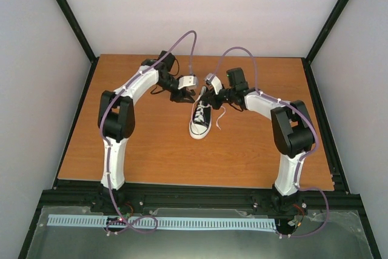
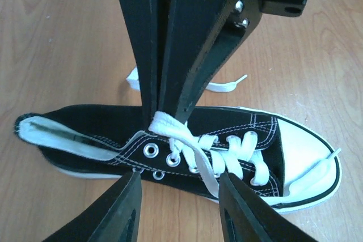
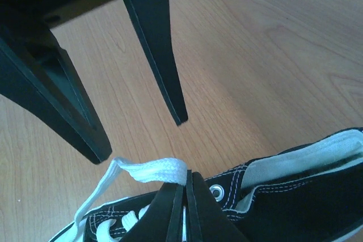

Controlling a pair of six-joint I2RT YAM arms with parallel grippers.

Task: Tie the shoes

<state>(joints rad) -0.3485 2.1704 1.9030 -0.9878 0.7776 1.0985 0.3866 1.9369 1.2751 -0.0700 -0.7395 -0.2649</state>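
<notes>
The sneaker [image 2: 96, 123] is black canvas with white stitching, silver eyelets, a white toe cap and a white sole ringed by a thin black stripe. The laces [image 2: 229, 160] are white, including the loop between the right gripper's [image 2: 164, 111] black jaws. Beneath the jaws, the table [image 2: 51, 38] is orange-brown wood grain.

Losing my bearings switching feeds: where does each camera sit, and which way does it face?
Top external: high behind the robot, looking down on the table; left arm and right arm meet at the shoe.
Left wrist: on the left arm, looks down on the shoe's side; open left fingers at the bottom.
Right wrist: on the right arm, looks down at the shoe's collar; right fingers shut on the lace at the bottom.
Shared: both wrist views show the pinched lace and the other arm's fingers.
</notes>
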